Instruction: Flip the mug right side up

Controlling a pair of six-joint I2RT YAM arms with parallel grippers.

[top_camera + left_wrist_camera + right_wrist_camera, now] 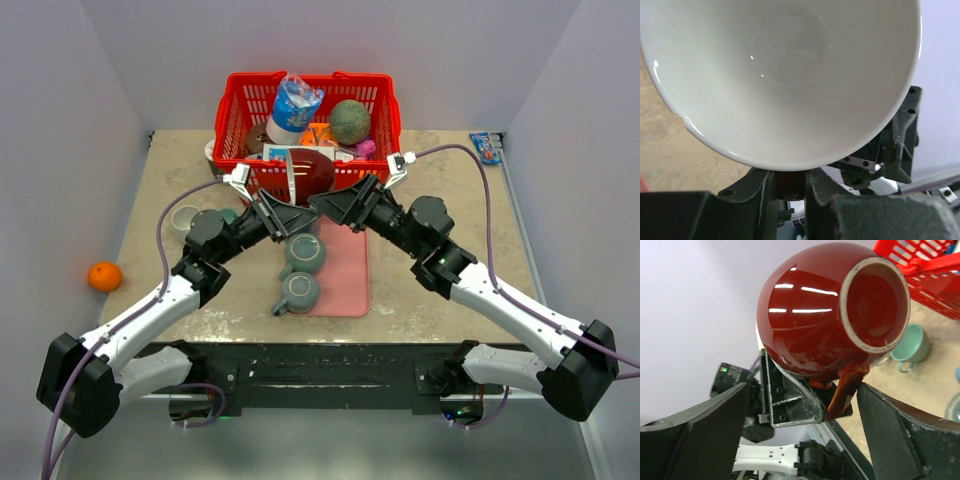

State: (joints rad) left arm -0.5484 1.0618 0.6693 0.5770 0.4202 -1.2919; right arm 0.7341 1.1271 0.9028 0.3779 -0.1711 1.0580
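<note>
The dark red mug [312, 172] hangs in the air in front of the basket, tipped on its side. Its white inside [785, 75] fills the left wrist view, and its base ring [875, 302] faces the right wrist camera. My left gripper [790, 176] is shut on the mug's rim, which sits pinched between the two black fingers [790, 395]. My right gripper [800, 440] stands open around the mug's handle, its fingers spread wide on both sides. In the top view, the left gripper [272, 203] and right gripper [333, 200] meet under the mug.
A red basket [236, 105] full of items stands right behind the mug. Two teal mugs [303, 253] [298, 292] sit on a pink mat [345, 270] below the grippers. An orange [104, 276] lies at the left edge, a small cup [185, 217] beside the left arm.
</note>
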